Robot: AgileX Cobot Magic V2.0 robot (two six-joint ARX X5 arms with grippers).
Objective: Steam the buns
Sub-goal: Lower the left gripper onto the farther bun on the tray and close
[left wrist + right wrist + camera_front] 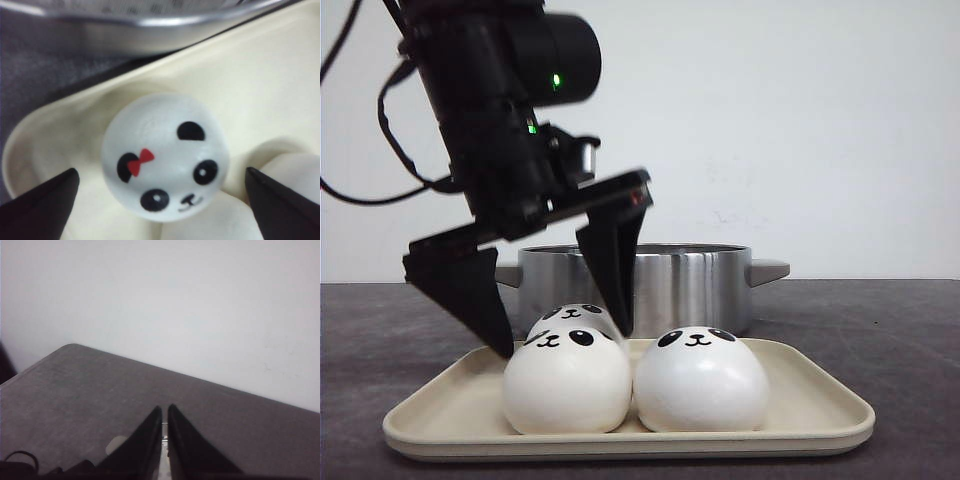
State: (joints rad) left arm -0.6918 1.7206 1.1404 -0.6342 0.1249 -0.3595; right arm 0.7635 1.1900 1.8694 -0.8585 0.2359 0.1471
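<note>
A dark grey table (880,330) with a slightly rough, matte surface carries everything. Directly on it, near the front edge, lies a shallow cream-coloured tray (820,415) with rounded corners and a raised rim. Just behind the tray stands a stainless steel pot (690,285) with side handles; the two look close to touching, though the narrow gap between them is hard to judge. In the right wrist view, a small pale patch (116,444) shows on the tabletop, too blurred to identify.
</note>
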